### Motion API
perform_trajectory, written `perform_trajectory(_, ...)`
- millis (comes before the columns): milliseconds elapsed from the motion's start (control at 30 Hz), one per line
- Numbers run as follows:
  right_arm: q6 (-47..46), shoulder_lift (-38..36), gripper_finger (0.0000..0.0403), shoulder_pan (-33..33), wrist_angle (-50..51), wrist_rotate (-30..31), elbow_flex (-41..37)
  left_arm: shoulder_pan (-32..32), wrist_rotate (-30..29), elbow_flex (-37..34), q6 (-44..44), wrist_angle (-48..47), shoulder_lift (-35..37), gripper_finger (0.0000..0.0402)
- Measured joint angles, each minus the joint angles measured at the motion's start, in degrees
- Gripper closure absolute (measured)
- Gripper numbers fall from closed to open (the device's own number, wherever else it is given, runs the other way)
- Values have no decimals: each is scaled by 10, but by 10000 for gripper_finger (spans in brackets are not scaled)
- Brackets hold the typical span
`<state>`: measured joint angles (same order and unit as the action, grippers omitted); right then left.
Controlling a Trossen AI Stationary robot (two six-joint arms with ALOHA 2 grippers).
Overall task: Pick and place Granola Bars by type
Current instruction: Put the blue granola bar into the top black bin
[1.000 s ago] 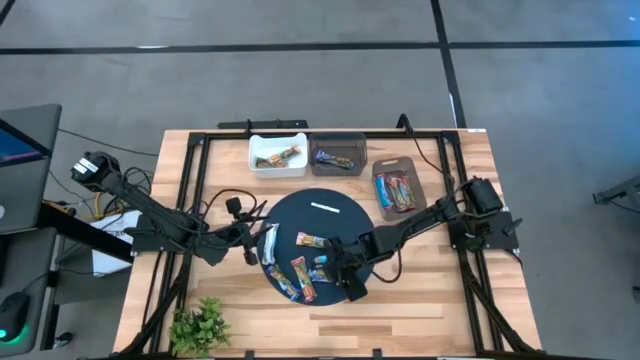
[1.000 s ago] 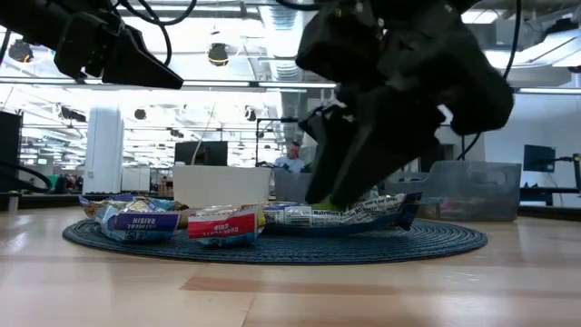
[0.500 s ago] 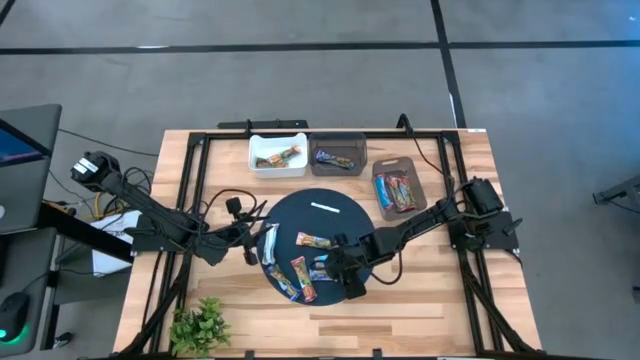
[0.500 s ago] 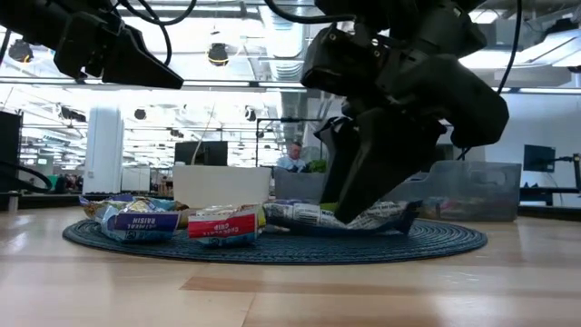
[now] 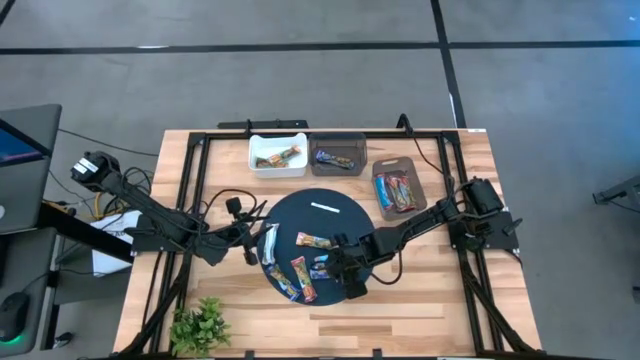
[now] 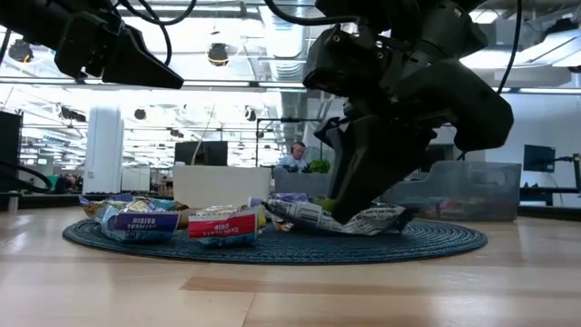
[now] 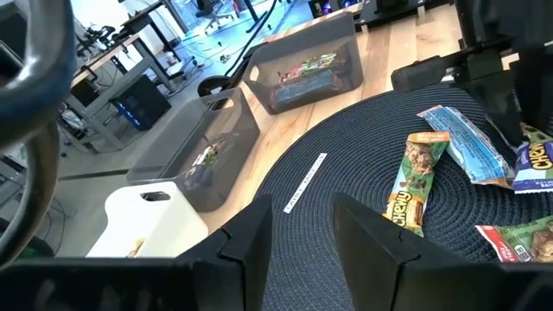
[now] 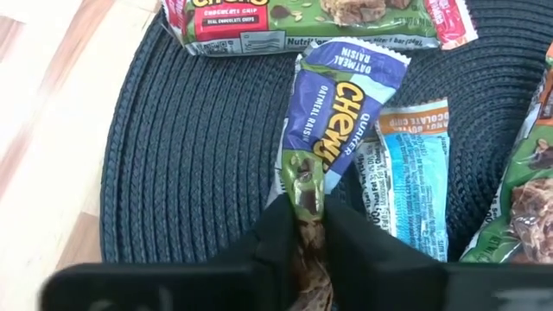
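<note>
Several granola bars lie on the dark round mat (image 5: 310, 215). My right gripper (image 8: 307, 212) is down at the mat's near right part (image 5: 337, 270), shut on a purple-blue oatmeal raisin bar (image 8: 341, 99). Beside that bar lie a light-blue bar (image 8: 415, 173) and a red-green bar (image 8: 311, 17). My left gripper (image 7: 302, 229) hovers open over the mat's left edge (image 5: 250, 245) with nothing between its fingers. A whitish-blue bar (image 5: 268, 243) lies next to it. My right gripper pinches the purple-blue bar around its middle between its two fingers (image 8: 275, 233). The fingers slant down from the table's right and far side. One end of the bar lies along the mat beyond the fingertips.
A white bin (image 5: 277, 155), a dark bin (image 5: 337, 152) and a grey bin (image 5: 398, 190) stand at the far side, each with bars inside. A thin white strip (image 5: 325, 207) lies on the mat's far part. A small plant (image 5: 200, 325) stands at the near left corner.
My right gripper has come down a little onto the mat and shut on the middle of the purple-blue bar. In the low view the wrappers under it have shifted and crumpled slightly. My left arm has kept still.
</note>
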<state>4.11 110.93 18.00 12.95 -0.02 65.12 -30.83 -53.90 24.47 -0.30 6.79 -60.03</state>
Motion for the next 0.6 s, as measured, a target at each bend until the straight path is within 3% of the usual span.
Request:
perform_trajectory(200, 8, 0, 387, 0, 0, 0, 0, 0, 0, 0, 0, 0, 0, 283)
perform_trajectory(600, 64, 0, 386, 0, 121, 6, 95, 0, 0, 0, -1, 0, 0, 283)
